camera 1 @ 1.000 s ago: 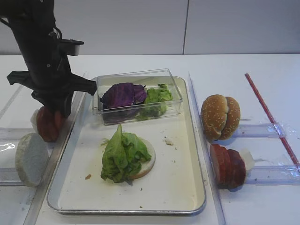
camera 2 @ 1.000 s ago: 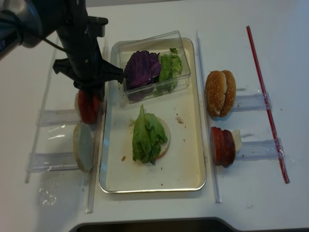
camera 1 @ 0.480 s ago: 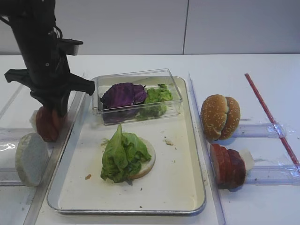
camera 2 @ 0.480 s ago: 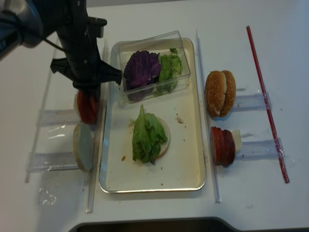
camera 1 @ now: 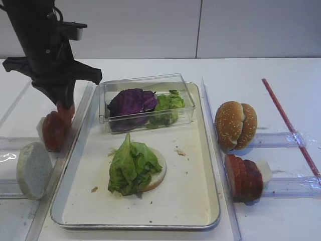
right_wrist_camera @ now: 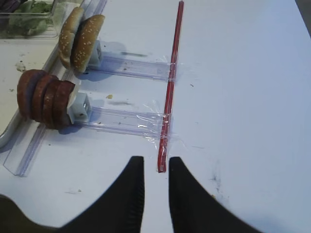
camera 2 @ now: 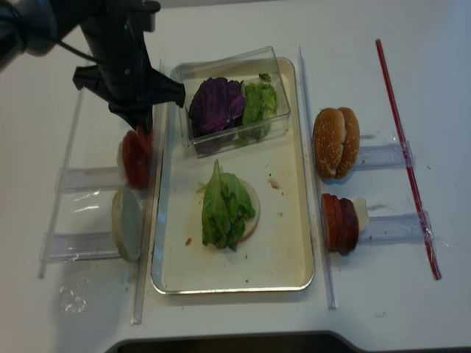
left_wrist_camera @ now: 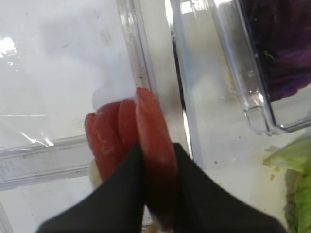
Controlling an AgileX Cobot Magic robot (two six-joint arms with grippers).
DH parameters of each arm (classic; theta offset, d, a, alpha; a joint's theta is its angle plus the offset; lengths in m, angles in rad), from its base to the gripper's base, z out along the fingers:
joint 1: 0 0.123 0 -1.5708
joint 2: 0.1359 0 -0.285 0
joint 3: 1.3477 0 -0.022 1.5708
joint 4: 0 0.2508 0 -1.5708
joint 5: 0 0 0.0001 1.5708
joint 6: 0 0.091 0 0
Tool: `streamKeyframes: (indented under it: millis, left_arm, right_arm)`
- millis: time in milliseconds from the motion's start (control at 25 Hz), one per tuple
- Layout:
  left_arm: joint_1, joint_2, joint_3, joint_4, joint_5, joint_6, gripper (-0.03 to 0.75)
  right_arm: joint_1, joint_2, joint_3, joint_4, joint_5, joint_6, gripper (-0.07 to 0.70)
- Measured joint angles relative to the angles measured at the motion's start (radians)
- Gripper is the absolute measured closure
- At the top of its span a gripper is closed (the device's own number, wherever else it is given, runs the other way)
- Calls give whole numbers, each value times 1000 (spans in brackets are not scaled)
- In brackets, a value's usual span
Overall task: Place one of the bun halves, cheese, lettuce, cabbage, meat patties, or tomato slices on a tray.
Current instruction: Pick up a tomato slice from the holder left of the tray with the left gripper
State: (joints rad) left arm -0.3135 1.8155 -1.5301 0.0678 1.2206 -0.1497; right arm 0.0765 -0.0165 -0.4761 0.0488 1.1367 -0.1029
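My left gripper (left_wrist_camera: 158, 162) is shut on one tomato slice (left_wrist_camera: 154, 138), the end one of the row of tomato slices (camera 1: 52, 131) standing left of the tray (camera 1: 135, 227). The held slice (camera 1: 65, 111) hangs just above the row under the black arm (camera 2: 140, 126). On the tray lies a pale bun half (camera 1: 160, 173) with lettuce (camera 1: 131, 164) on top. A clear box (camera 1: 186, 103) at the tray's far end holds purple cabbage (camera 1: 131, 100) and more lettuce. My right gripper (right_wrist_camera: 156, 167) is partly open and empty, over bare table near a red strip (right_wrist_camera: 171, 77).
Right of the tray, sesame bun halves (camera 1: 235, 124) and meat patties (camera 1: 243, 176) stand on edge in clear rails. Pale round cheese stands on the left, below the tomato row. Clear plastic guides run along both sides of the tray.
My left gripper has closed on the end tomato slice and risen a little, lifting that slice out of the row. The right gripper has not moved.
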Motion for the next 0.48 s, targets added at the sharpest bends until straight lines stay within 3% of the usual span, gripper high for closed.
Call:
streamKeyframes:
  millis: [240, 480]
  left_arm:
    - [0, -98, 3, -30, 6, 0, 622]
    - [0, -221, 84, -128, 12, 7, 622]
  right_arm:
    - [0, 0, 0, 0, 0, 0, 472]
    - [0, 0, 0, 0, 0, 2, 472]
